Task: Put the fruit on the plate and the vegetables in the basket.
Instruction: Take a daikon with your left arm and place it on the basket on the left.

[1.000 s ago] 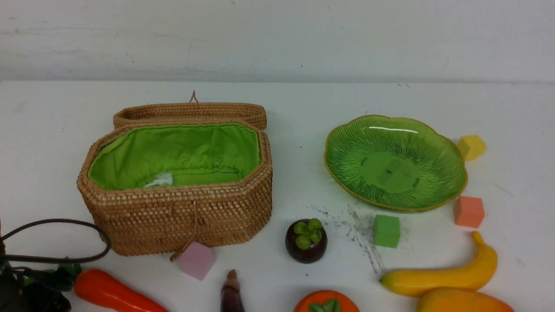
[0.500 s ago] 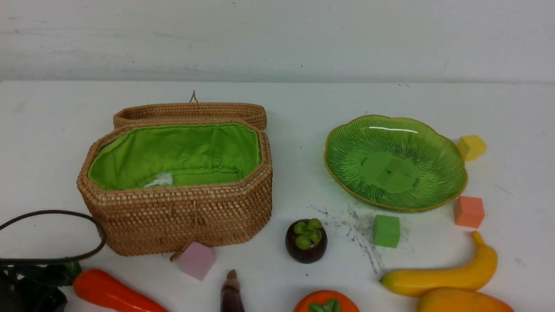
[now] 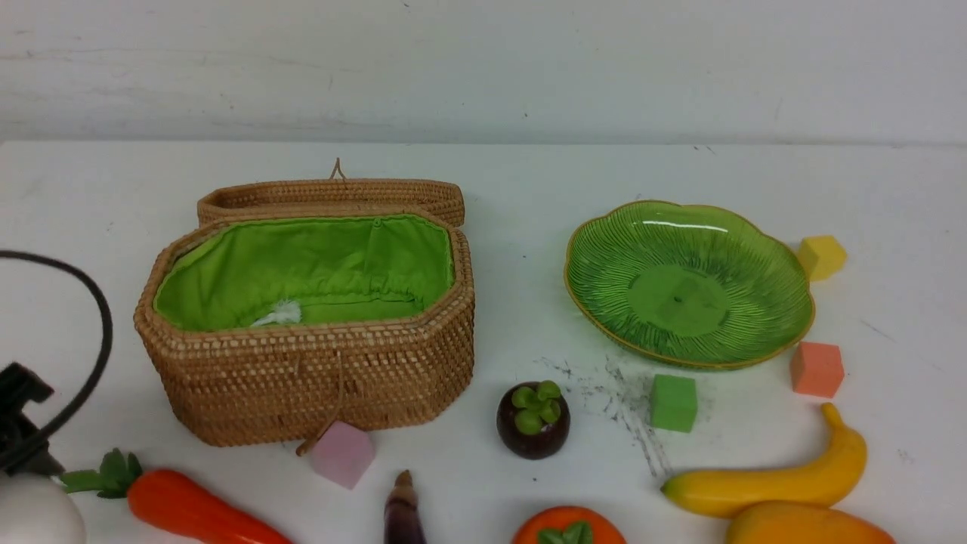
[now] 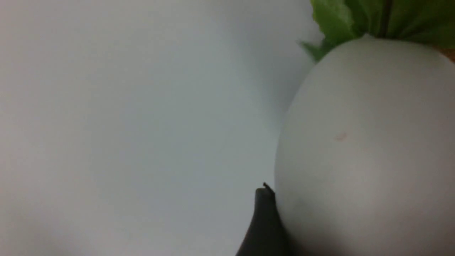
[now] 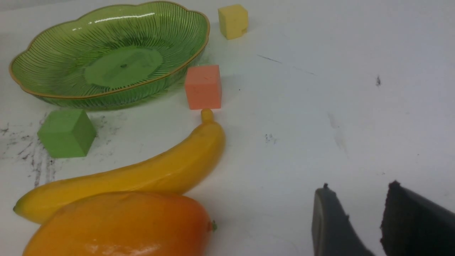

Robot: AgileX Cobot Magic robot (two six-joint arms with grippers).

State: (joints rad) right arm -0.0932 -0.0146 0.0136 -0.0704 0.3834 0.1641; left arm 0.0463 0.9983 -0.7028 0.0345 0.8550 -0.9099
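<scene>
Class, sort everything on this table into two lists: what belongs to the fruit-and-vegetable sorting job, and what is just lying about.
Belongs to the job: basket, plate, banana, mango, persimmon, mangosteen, carrot, eggplant, radish.

Just lying about: pink cube, green cube, orange cube, yellow cube.

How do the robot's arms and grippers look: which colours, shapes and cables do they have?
The right gripper has two dark grey, flat fingers that narrow to small jagged tips. Of the left gripper only one black, tapered finger shows. The left arm is a black block with a thin black cable looping above it. No markings show.
</scene>
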